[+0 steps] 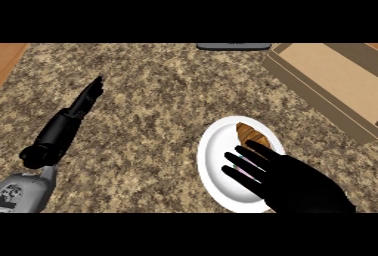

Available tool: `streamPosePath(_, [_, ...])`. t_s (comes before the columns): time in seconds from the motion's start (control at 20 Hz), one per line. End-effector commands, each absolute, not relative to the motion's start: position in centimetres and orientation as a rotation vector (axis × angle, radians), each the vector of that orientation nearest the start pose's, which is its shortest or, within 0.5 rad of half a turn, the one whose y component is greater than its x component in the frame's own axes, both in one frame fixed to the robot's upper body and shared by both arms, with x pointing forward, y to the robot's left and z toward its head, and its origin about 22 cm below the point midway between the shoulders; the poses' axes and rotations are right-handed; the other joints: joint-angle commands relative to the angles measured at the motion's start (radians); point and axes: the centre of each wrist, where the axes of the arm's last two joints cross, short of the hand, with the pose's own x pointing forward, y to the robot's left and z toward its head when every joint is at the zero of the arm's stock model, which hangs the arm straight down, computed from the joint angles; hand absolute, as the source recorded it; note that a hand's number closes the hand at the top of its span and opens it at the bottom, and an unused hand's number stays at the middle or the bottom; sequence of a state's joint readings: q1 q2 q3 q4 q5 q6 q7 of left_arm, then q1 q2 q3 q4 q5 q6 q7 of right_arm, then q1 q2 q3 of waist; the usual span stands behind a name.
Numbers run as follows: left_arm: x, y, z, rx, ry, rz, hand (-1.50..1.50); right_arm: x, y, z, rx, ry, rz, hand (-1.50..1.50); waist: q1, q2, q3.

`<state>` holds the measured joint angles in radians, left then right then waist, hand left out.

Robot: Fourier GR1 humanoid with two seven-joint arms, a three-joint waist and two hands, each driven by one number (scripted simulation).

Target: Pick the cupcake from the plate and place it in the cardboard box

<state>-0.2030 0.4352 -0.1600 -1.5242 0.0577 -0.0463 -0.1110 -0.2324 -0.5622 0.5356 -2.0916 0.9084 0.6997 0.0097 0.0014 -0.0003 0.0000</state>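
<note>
**Right hand over the plate, cupcake not yet grasped**

The right hand [299,187] hangs over the white plate [221,170], its fingers [247,162] spread and straight, pinching nothing. The cupcake [251,135] sits on the plate just beyond the fingertips, probably so they can close around it from the near side. The cardboard box [332,80] lies open farther out and to the right of the fingers; its near wall would need clearing. Bare counter [162,100] lies left of them. The left hand [88,97] rests far left, fingers straight.
</note>
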Motion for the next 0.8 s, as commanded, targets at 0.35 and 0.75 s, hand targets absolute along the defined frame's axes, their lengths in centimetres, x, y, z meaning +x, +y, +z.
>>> streamPosePath(0.35, [29.4,25.1,6.3,0.099,-1.753,-0.531,0.00,21.9,-17.4,11.2,-0.610,-1.363,2.068,-1.50,-0.003,0.000,0.000])
streamPosePath(0.75, [27.5,27.7,6.3,0.101,-1.741,-0.540,0.00,23.2,-16.7,7.0,-0.525,-1.338,2.065,-1.50,0.002,0.000,0.000])
